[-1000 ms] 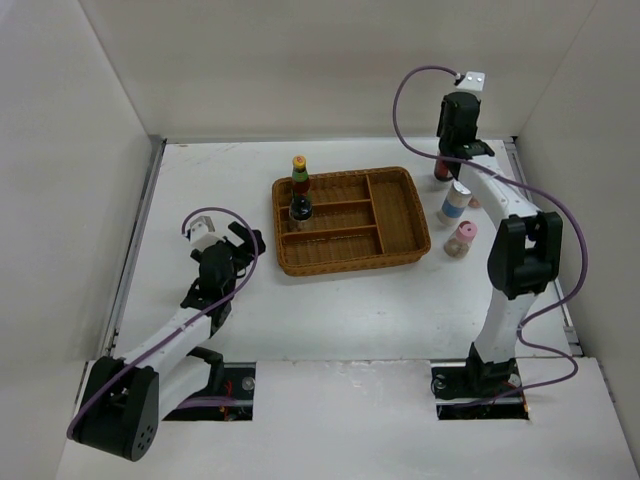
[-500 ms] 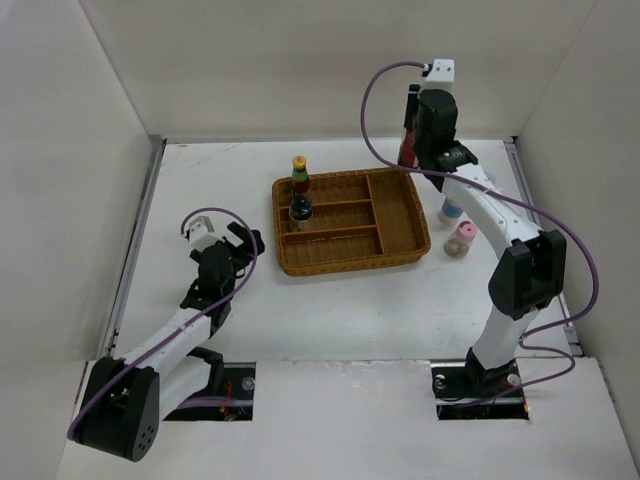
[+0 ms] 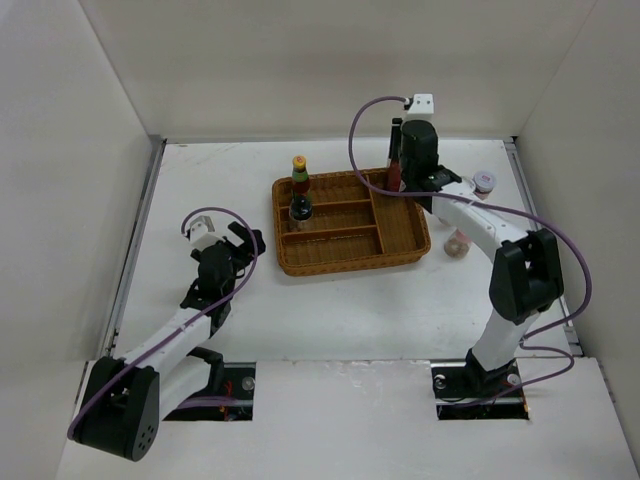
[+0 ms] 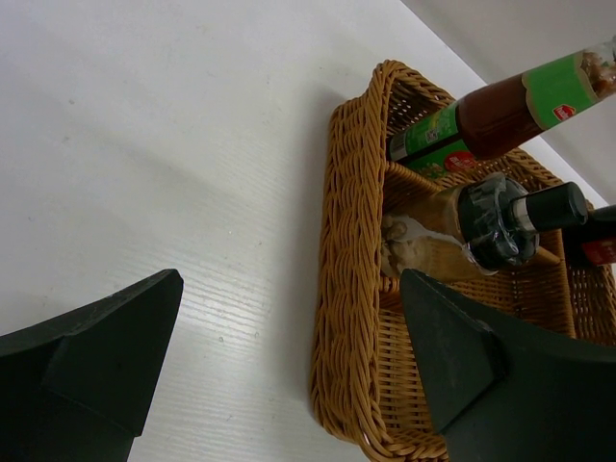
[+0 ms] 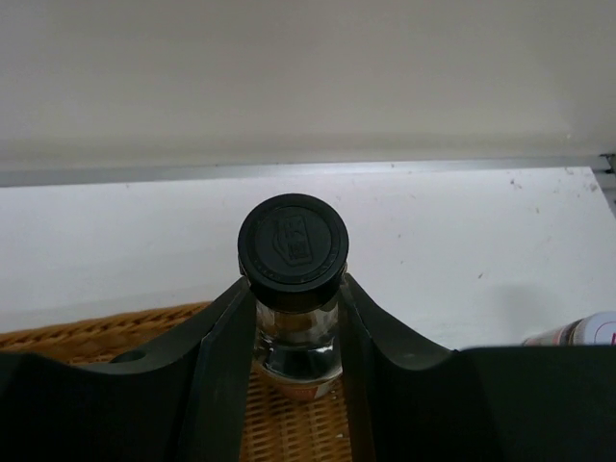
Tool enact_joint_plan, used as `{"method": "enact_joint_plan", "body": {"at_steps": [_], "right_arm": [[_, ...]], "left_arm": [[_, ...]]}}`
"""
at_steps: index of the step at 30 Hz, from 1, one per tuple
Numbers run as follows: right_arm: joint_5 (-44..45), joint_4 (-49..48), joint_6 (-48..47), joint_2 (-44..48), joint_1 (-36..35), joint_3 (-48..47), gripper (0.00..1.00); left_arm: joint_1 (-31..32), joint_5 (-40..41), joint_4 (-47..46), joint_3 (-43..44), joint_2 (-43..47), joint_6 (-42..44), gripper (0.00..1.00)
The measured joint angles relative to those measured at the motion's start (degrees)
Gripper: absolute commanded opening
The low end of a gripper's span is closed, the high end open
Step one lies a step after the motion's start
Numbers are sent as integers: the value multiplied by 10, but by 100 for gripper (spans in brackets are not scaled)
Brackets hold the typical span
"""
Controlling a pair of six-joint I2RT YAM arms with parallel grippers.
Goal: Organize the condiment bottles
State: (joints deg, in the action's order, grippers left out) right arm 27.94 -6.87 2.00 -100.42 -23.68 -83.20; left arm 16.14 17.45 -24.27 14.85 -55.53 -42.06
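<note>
Right fingers (image 5: 219, 371) grip a tall black-capped dark-sauce bottle (image 5: 293, 243) over the brown wicker divided tray's (image 3: 402, 216) far edge, while left fingers (image 4: 96, 358) gape wide left of it.

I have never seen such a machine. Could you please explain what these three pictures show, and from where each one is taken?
These are two robot arms bolted at a table's near edge, each ending in a two-finger gripper. The wide picture comes from a fixed camera above and behind them; the other two come from cameras on the wrists. On the table stands a wicker tray holding a yellow-red-capped bottle and a small black-capped bottle. Right of it stand a short silver-lidded jar and a pink-capped shaker. The right gripper is shut on the neck of a tall black-capped bottle, above the tray's far side. The left gripper is open and holds nothing.
</note>
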Motion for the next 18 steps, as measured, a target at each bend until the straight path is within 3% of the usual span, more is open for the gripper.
{"method": "enact_joint_plan", "body": {"at_steps": [13, 18], "right_arm": [[-16, -49, 48, -2, -2, 52, 21], [-16, -91, 52, -6, -9, 76, 39]], "left_arm": [[0, -2, -1, 0, -2, 0, 100], [0, -4, -6, 0, -2, -2, 100]]}}
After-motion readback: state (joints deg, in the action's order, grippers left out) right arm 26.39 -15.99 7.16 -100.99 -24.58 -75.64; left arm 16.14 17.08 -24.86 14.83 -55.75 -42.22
